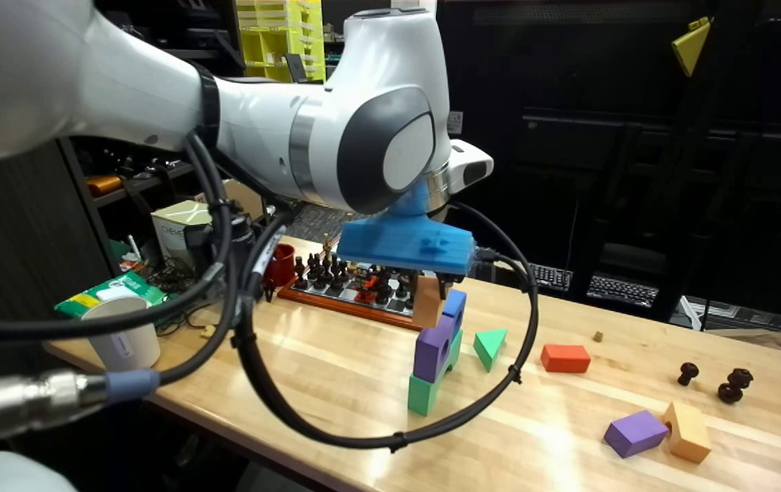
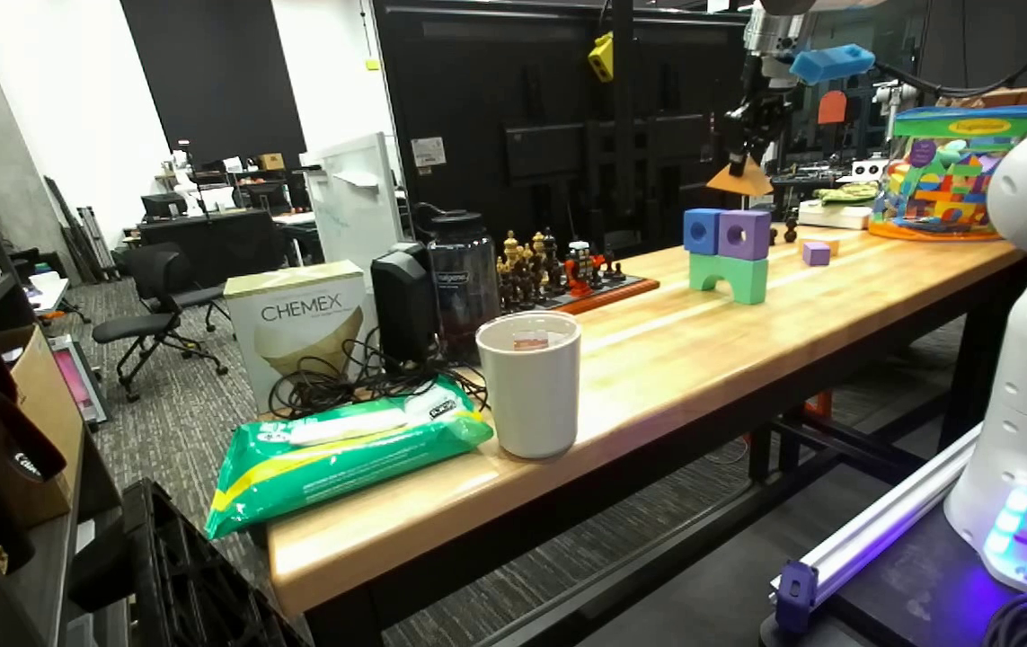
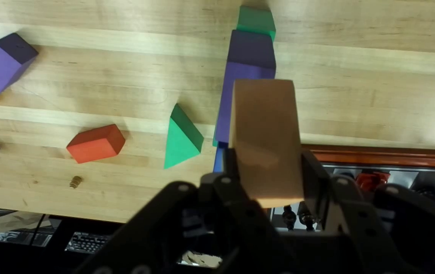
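My gripper [image 3: 268, 163] is shut on an orange triangular block [image 3: 265, 125], one finger on each side. In an exterior view, the gripper [image 2: 740, 162] holds the orange block [image 2: 751, 180] point up, above a small stack with a gap between them. The stack has a green arch block [image 2: 751, 281] at the bottom. A blue block [image 2: 701, 231] and a purple block [image 2: 745, 235], each with a round hole, stand side by side on it. In the wrist view, the held block hides part of the purple block [image 3: 246, 80] and the blue block [image 3: 218, 160].
A green triangular block [image 1: 490, 347] and a red block [image 1: 565, 358] lie beside the stack. A purple block [image 1: 636, 434] and a notched orange block [image 1: 689, 432] lie farther off. A chessboard with pieces [image 1: 356, 307] is close behind. A white cup [image 2: 529, 386] stands near the table end.
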